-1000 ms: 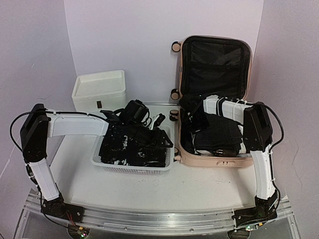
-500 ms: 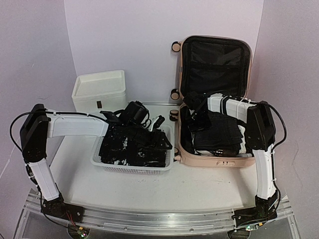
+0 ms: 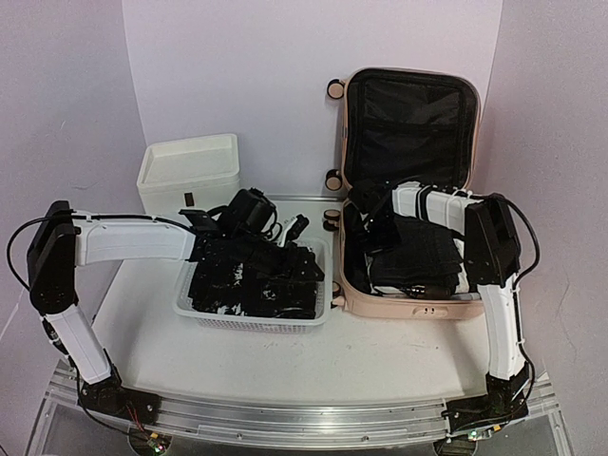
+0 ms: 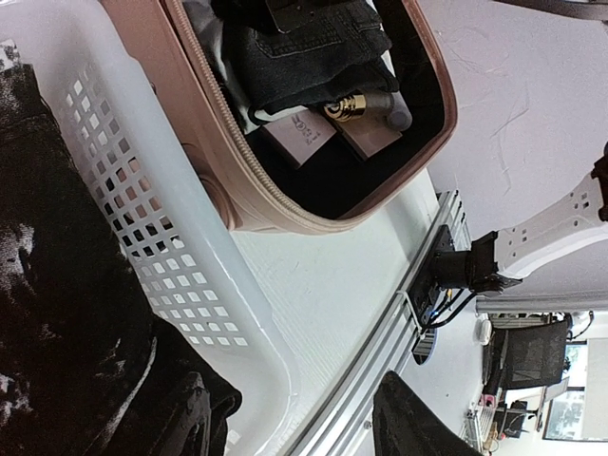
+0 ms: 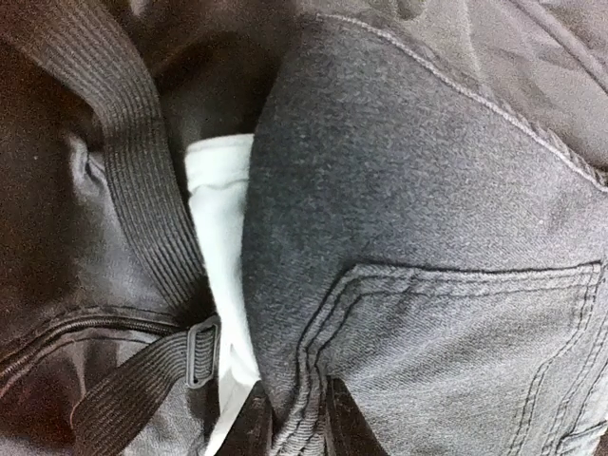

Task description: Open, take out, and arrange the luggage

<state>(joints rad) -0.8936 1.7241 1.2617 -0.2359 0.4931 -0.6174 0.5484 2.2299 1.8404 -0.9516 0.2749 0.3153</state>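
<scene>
Left jaws gape wide above the basket (image 4: 190, 247); right jaws pinch the jeans (image 5: 427, 237) edge inside the luggage (image 3: 408, 306).

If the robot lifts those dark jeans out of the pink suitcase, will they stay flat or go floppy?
Probably floppy: the jeans are soft folded denim, so they would likely unfold and dangle. With the right gripper only at one edge, most of them may sag. The cloth looks thick and stitched, so probably heavyish, not slippery.

Open pale pink hard-shell suitcase (image 3: 399, 306), lid upright; dark folded jeans (image 3: 418, 255) inside. Just left: white perforated plastic basket (image 3: 252, 323) w/ black clothes (image 3: 252, 280).
</scene>
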